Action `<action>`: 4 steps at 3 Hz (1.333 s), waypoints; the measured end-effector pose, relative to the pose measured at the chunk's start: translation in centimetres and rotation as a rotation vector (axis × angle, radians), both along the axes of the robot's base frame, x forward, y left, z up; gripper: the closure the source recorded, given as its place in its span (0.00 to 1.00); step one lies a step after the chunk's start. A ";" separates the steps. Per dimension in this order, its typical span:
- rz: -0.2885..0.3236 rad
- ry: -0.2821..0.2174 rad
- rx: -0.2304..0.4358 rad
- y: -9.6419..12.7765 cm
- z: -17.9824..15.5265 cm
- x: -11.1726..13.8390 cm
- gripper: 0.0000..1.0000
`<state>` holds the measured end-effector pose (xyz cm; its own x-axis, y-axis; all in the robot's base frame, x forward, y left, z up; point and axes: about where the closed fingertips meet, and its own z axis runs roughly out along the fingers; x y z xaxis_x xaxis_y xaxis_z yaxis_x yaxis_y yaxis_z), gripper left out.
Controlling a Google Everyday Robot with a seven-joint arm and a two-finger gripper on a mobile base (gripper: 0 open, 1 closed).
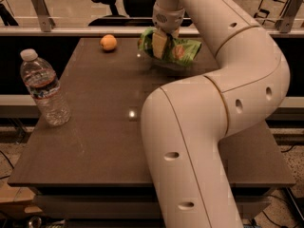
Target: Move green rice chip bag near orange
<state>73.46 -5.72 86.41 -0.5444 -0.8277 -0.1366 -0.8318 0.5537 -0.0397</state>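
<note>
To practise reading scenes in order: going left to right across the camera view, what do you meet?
Water bottle, orange, then the end effector at the table's far side, shut on the chip bag.

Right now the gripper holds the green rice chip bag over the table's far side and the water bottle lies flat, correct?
No: the camera view shows the water bottle upright. The gripper holds the green rice chip bag over the far side of the table.

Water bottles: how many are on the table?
1. The water bottle stands upright by the table's left edge. The arm hides some tabletop, so more could be hidden. The claw holds the chip bag at the far side.
</note>
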 end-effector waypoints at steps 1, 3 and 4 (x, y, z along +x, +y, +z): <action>0.016 0.039 -0.032 0.7 -1.8 -0.3 1.00; 0.064 0.045 -0.094 3.0 -2.4 0.1 1.00; 0.081 0.038 -0.111 3.9 -2.2 0.4 1.00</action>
